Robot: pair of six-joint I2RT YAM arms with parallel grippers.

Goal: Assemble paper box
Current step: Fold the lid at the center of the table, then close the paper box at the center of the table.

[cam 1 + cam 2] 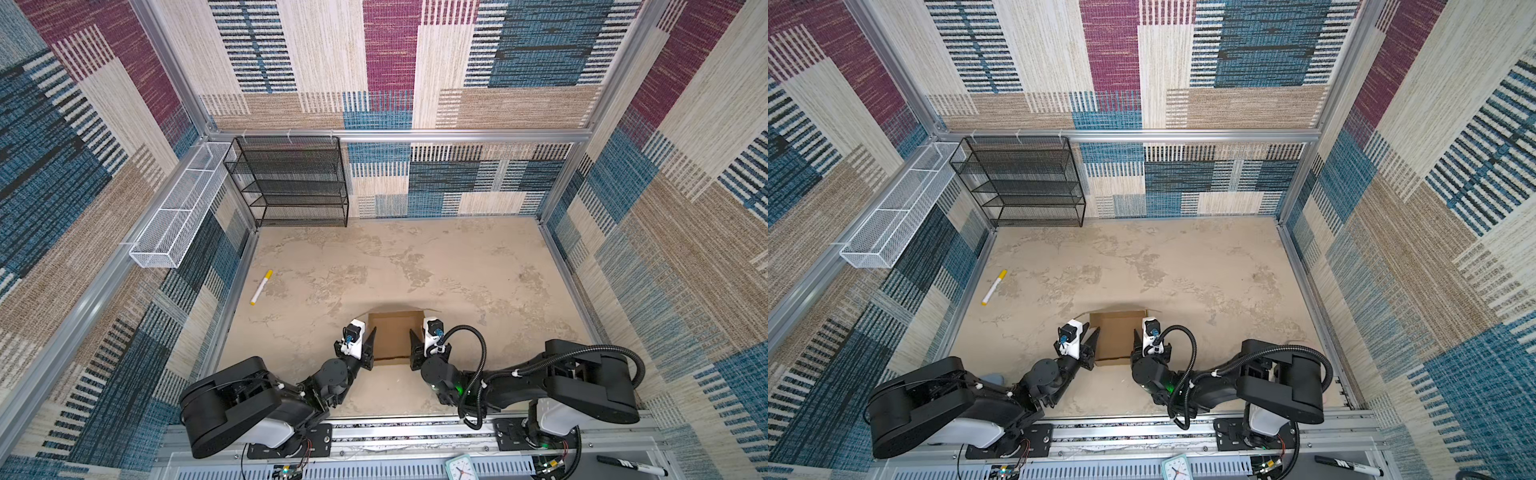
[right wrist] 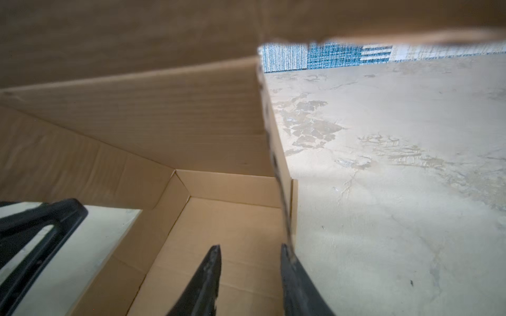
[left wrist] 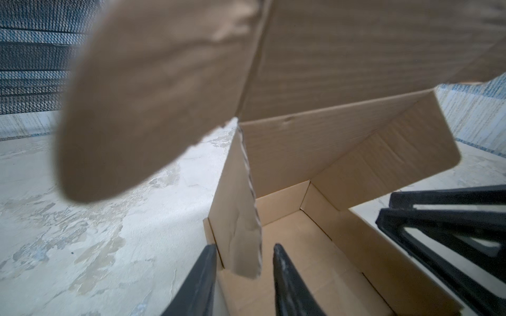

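paper box (image 1: 392,336) is seen on the table (image 1: 457,266) near its front edge, between both arms — lid flap raised. left gripper (image 3: 243,247): jaws are set apart, astride the left side wall. right gripper (image 2: 250,247): jaws are set apart at the right wall — outer finger possibly touching it.

Paper box (image 3: 315,142) flap (image 3: 142,109) blurred, perhaps rounded

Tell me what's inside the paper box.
Bare cardboard floor of the paper box, plus one finger each of left claw and right claw. From above, the lid doesn't cover it.
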